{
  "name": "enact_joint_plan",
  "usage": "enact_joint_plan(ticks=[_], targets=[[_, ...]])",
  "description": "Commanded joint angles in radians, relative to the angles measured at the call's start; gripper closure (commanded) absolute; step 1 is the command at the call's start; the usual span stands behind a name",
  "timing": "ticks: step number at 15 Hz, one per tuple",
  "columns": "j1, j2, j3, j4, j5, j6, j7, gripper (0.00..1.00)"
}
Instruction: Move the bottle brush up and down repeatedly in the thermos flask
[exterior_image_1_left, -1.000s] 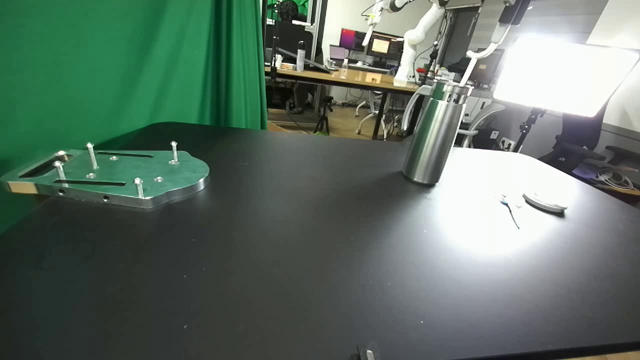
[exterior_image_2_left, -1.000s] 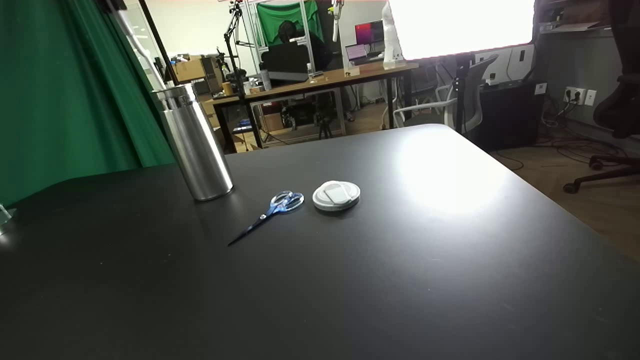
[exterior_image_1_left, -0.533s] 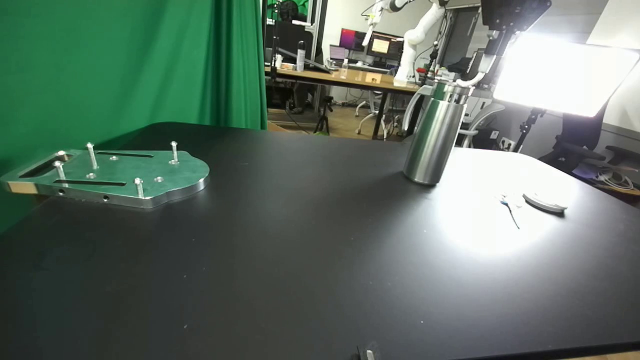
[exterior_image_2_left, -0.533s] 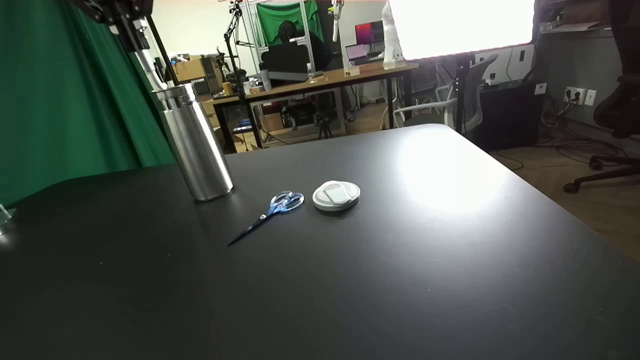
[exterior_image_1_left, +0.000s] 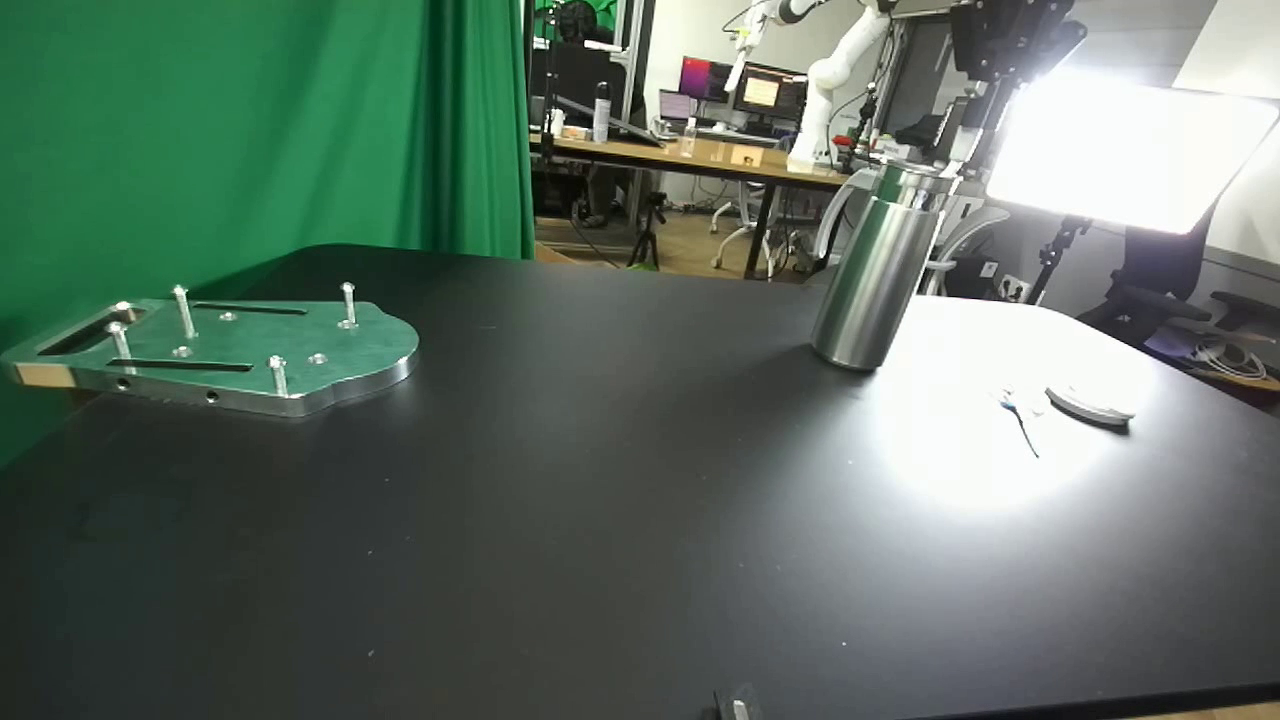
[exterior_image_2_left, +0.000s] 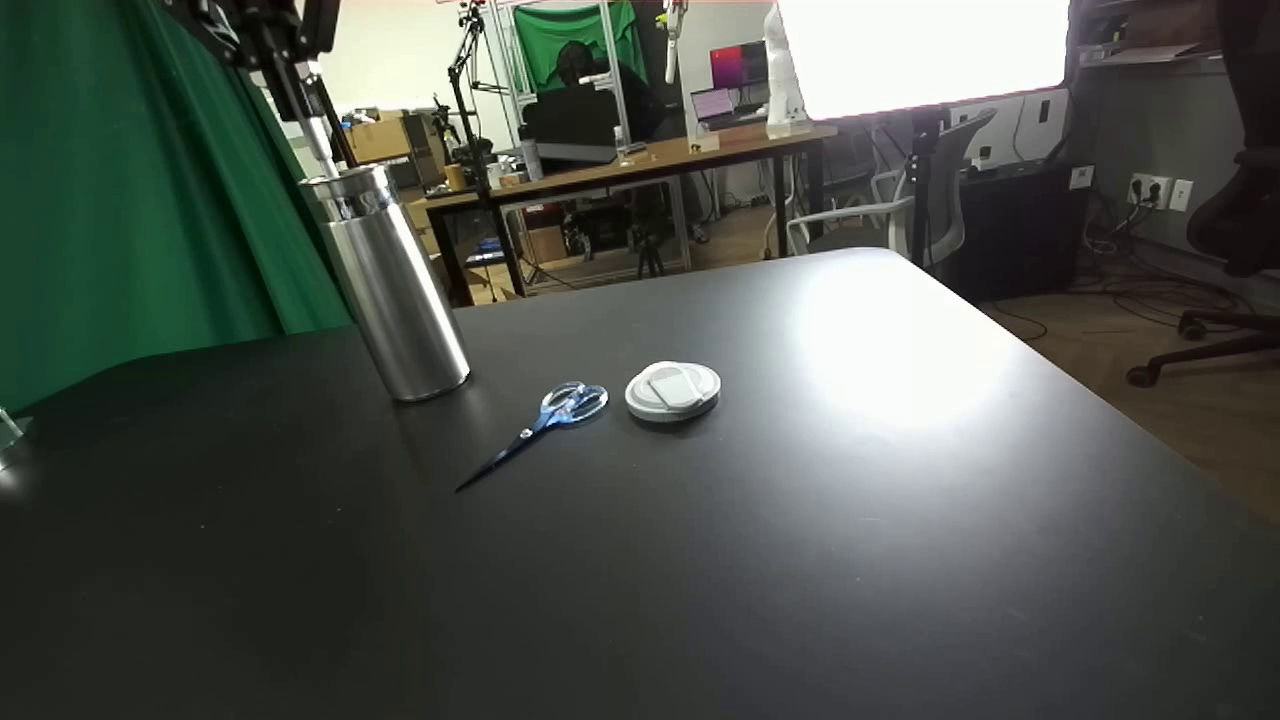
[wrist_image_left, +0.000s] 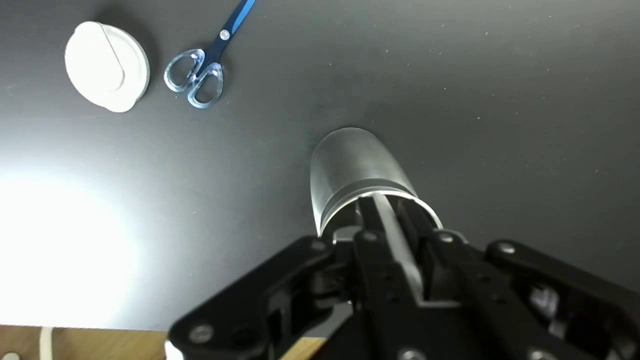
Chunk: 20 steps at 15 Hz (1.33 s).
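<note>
The thermos flask, a tall silver cylinder with a pale handle, stands on the black table; it shows in both exterior views (exterior_image_1_left: 880, 285) (exterior_image_2_left: 397, 295) and from above in the wrist view (wrist_image_left: 352, 155). The bottle brush's pale handle (exterior_image_2_left: 319, 142) goes down into the flask's open mouth; its lower part is hidden inside. My gripper (exterior_image_2_left: 303, 108) is just above the flask's mouth. In the wrist view the gripper (wrist_image_left: 390, 207) has its two black fingers close together on the brush handle (wrist_image_left: 397, 242). In an exterior view the gripper (exterior_image_1_left: 978, 125) is partly lost against the dark background.
Blue-handled scissors (exterior_image_2_left: 560, 412) and a round white lid (exterior_image_2_left: 673, 391) lie beside the flask; both scissors (wrist_image_left: 202, 75) and lid (wrist_image_left: 107, 66) show in the wrist view. A flat greenish metal plate (exterior_image_1_left: 250, 345) with upright pegs lies farther off near the green curtain.
My gripper has come down into view and the brush has sunk deeper into the flask. The flask has shifted and tilted slightly. The scissors and lid have not moved.
</note>
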Motion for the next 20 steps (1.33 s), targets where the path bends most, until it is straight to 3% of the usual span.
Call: enact_joint_plan(ticks=[1,16,20], targets=[[-0.014,0.025,0.002,0.059,0.012,-0.052,0.025,0.96],[-0.011,0.144,0.018,0.144,0.005,-0.047,0.041,0.96],[-0.015,0.123,0.017,0.153,0.008,-0.068,0.035,0.96]])
